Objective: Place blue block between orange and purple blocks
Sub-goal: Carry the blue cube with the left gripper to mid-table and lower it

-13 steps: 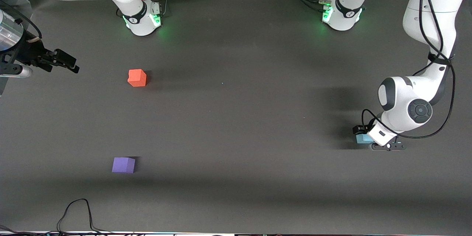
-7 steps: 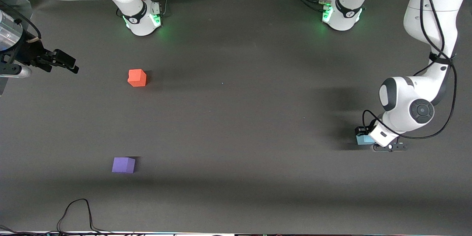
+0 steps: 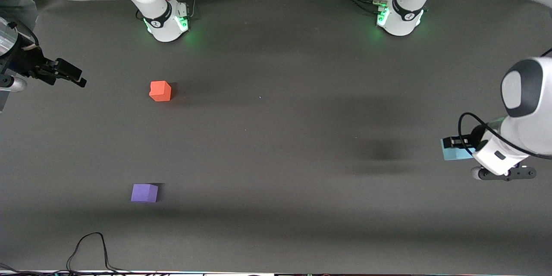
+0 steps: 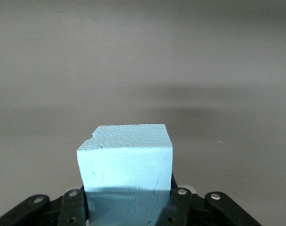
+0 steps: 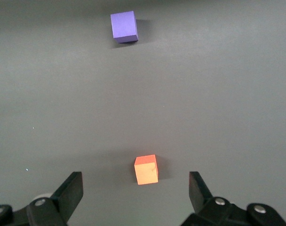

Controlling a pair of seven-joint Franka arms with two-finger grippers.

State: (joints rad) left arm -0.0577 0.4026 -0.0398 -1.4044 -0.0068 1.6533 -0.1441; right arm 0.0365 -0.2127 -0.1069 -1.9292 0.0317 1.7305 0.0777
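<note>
My left gripper (image 3: 456, 148) is shut on the sky-blue block (image 3: 453, 154) and holds it up over the table at the left arm's end; the left wrist view shows the block (image 4: 126, 157) clamped between the jaws. The orange block (image 3: 160, 91) sits on the table toward the right arm's end. The purple block (image 3: 144, 192) lies nearer to the front camera than the orange one. My right gripper (image 3: 69, 73) is open and empty, up over the table's right-arm end; its wrist view shows the orange block (image 5: 146, 169) and the purple block (image 5: 123, 26) below it.
The dark grey mat (image 3: 276, 146) covers the table. Both arm bases (image 3: 166, 21) (image 3: 401, 15) stand along the top edge. A black cable (image 3: 88, 250) loops on the mat near the front edge, below the purple block.
My left gripper has lifted the blue block off the table and carried it up and toward the left arm's end. The right gripper has drifted slightly outward. The orange and purple blocks have not moved.
</note>
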